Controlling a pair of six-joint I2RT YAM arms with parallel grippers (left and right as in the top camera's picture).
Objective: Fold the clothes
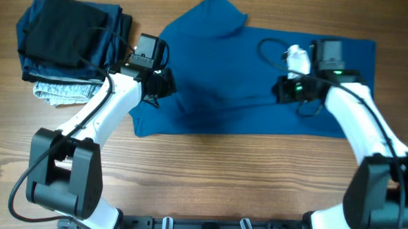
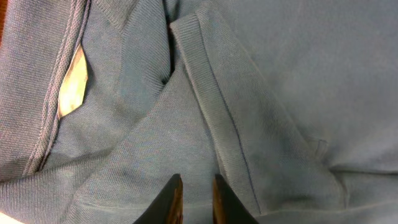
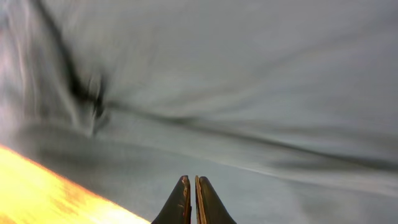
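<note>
The clothes are one medium-blue T-shirt point(image 1: 219, 81) spread flat across the back of the wooden table, one sleeve sticking up at the far edge. My left gripper point(image 1: 162, 86) hovers over the shirt's left part, near the neck. In the left wrist view its jaws point(image 2: 198, 180) stand a narrow gap apart above the fabric point(image 2: 280, 93), with nothing pinched; the neck label point(image 2: 73, 87) and a sleeve hem lie ahead. My right gripper point(image 1: 281, 90) is over the shirt's right half. Its fingers point(image 3: 191, 180) are shut, empty, just above smooth blue cloth point(image 3: 249, 93).
At the back left stands a stack of folded garments: a black piece point(image 1: 63, 29) on top, dark navy point(image 1: 118, 21) under it, and a light grey speckled one point(image 1: 63, 91) at the bottom. Bare wooden table point(image 1: 201, 176) runs along the front.
</note>
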